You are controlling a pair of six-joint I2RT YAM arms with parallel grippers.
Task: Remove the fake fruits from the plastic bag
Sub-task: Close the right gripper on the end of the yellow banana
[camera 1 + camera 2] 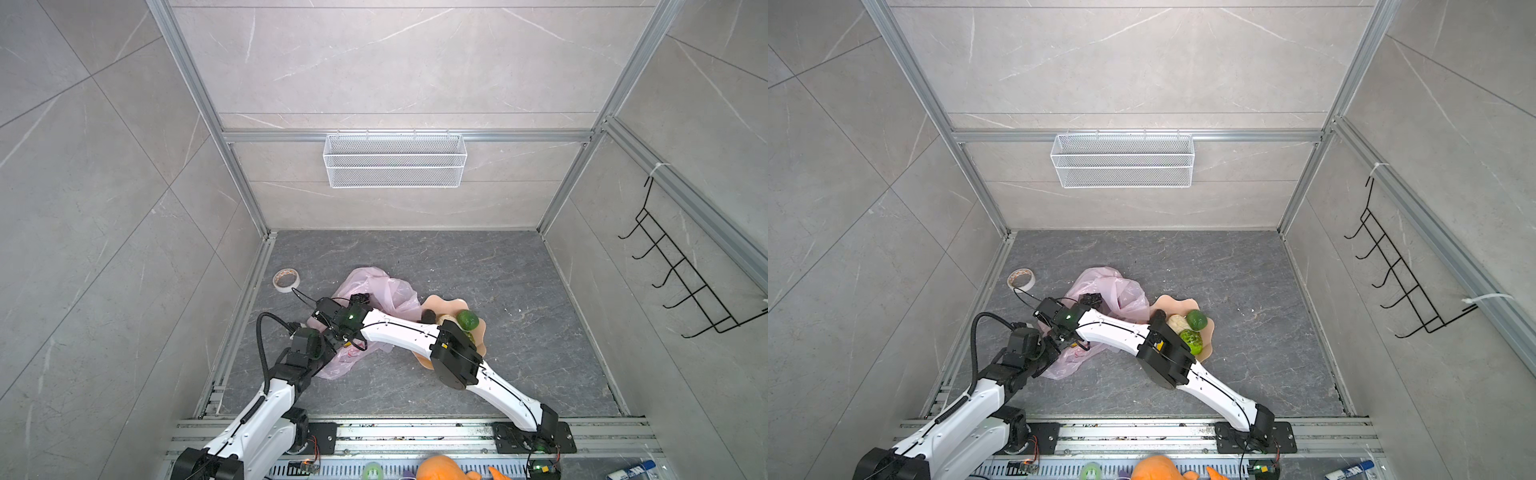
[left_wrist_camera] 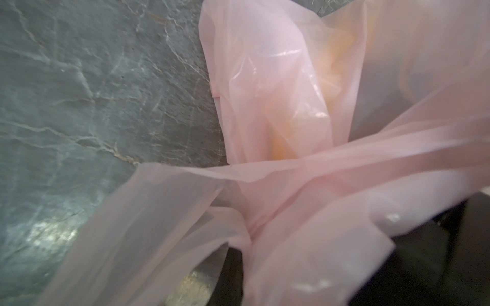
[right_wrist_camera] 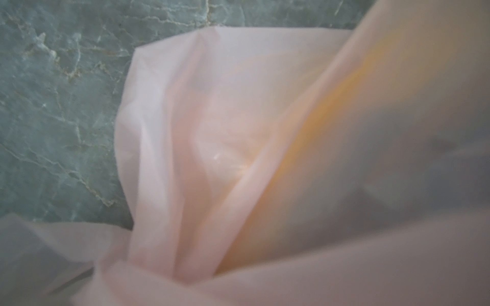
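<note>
Left wrist view is filled by the plastic bag (image 2: 265, 79). Its thin pink film is drawn into tight folds that run toward the camera's foot, with the dark veined floor (image 2: 92, 106) beside it. A yellow-orange fruit (image 2: 286, 148) glows through the film from inside the bag. The left gripper (image 1: 328, 353) is fully closed with a pinch of that film; its fingers are hidden behind the folds.

Right wrist view is blurred and almost covered by film, with a warm yellow-orange patch showing through. The jaws of the right gripper (image 1: 340, 334) are out of sight there and under the wrist in both top views, so I cannot tell how far they stand open or whether they hold anything.

In both top views the bag lies crumpled on the floor, left of centre. The 2 arms meet over its near-left part, the right arm reaching across the middle. Just right of the bag sits a peach plate (image 1: 442, 301). On it are a dark green avocado (image 1: 468, 319), a bumpy green fruit (image 1: 1192, 341) and a cream piece (image 1: 1176, 322). A tape roll (image 1: 286, 279) lies to the far left of the bag, apart from it.
</note>
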